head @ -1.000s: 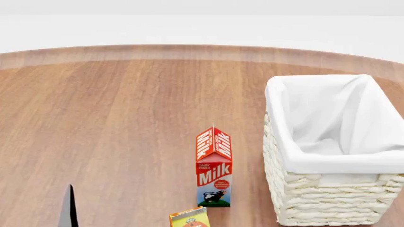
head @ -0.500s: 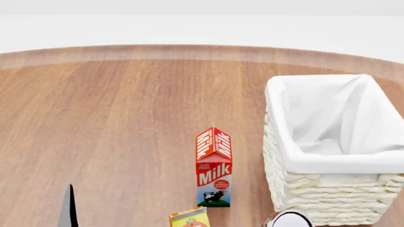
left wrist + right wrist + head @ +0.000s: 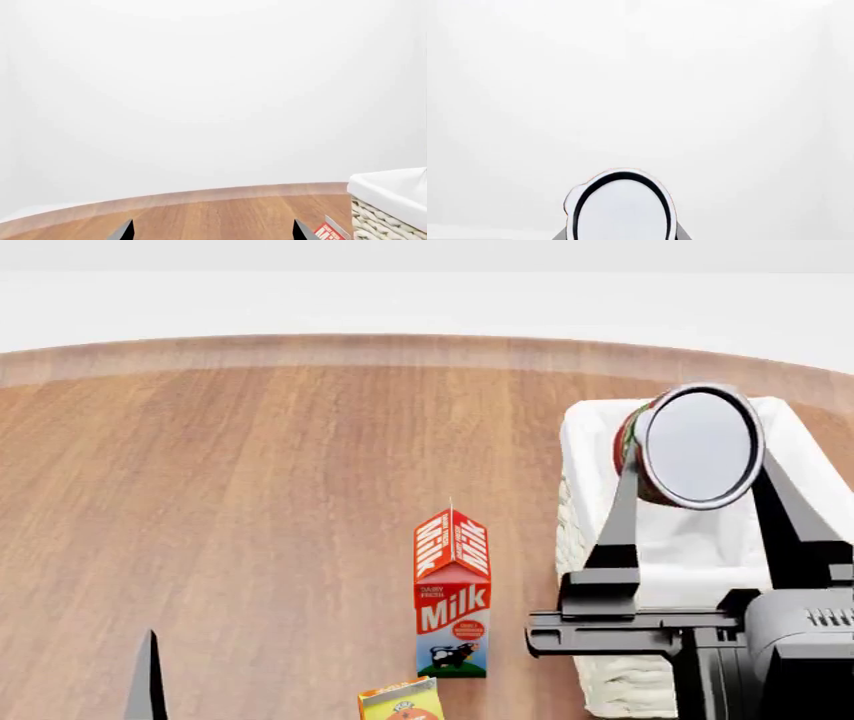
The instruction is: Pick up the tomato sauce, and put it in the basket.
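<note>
Right tool point(image 3: 697, 455) clamped on tomato sauce point(image 3: 694, 447), tin held tilted, silver end toward camera, above basket point(image 3: 627, 680) opening. Milk carton point(image 3: 453, 595) upright on worktop point(image 3: 240, 500), left of basket. Left tool point(image 3: 210, 231): tips apart, holding nothing.

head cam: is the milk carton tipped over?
No. The milk carton stands upright on the table, left of the basket, apart from it.

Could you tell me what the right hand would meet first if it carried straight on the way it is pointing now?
Probably nothing nearby. The right hand, shut on the can, points out above the basket; its wrist view shows only blank white ahead, though depth is unclear.
</note>
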You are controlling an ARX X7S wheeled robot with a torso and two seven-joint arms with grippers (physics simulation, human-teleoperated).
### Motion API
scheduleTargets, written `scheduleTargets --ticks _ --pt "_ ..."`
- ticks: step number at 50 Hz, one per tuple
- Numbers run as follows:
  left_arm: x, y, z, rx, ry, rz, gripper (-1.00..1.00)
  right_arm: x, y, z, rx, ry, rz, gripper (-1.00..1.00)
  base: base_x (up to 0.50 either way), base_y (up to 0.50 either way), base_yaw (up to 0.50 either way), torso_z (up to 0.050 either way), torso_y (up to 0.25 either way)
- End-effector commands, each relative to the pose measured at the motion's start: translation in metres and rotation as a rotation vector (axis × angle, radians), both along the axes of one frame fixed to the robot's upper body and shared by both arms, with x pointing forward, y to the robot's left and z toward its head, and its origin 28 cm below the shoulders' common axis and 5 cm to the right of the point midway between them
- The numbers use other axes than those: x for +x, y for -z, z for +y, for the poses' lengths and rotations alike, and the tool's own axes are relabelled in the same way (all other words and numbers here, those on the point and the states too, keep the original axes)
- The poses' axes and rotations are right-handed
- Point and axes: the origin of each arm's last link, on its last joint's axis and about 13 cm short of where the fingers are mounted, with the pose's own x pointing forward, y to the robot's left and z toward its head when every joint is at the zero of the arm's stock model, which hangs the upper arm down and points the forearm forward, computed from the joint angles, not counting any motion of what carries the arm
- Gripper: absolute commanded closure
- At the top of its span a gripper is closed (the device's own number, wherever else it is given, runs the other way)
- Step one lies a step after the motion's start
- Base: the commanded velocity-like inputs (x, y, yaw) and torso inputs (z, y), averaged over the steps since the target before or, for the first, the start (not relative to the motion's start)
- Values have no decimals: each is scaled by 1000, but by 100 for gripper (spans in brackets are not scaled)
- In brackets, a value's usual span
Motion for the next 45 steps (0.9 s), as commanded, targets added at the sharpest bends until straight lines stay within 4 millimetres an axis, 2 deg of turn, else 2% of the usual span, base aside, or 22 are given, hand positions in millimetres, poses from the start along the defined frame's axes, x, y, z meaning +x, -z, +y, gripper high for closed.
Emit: scheduleTargets --ticks 1,8,12,22,24,25,30,39,45 --pt "0 0 0 1 -1 1 -100 40 -47 -7 -30 39 -90 100 0 0 0 0 0" --pt "0 0 0 0 -3 0 -100 70 -65 -11 -7 38 -82 100 0 0 0 0 0" --pt "1 1 0 0 0 3 -100 95 -72 -13 -1 42 -44 100 0 0 0 0 0" --pt "3 3 1 0 -6 9 -100 157 -79 -18 12 38 35 100 0 0 0 0 0" --pt "3 3 1 0 -6 9 -100 158 -79 -18 12 38 35 100 0 0 0 0 0" --pt "3 3 0 0 -5 10 -100 172 -82 -19 8 50 47 100 0 0 0 0 0" --pt "3 4 0 1 -4 15 -100 200 -84 -21 8 60 106 100 0 0 0 0 0" --pt "3 4 0 0 -6 19 -100 220 -80 -14 -9 118 198 100 0 0 0 0 1" --pt "4 5 1 0 -8 20 -100 234 -71 -18 6 160 245 100 0 0 0 0 0"
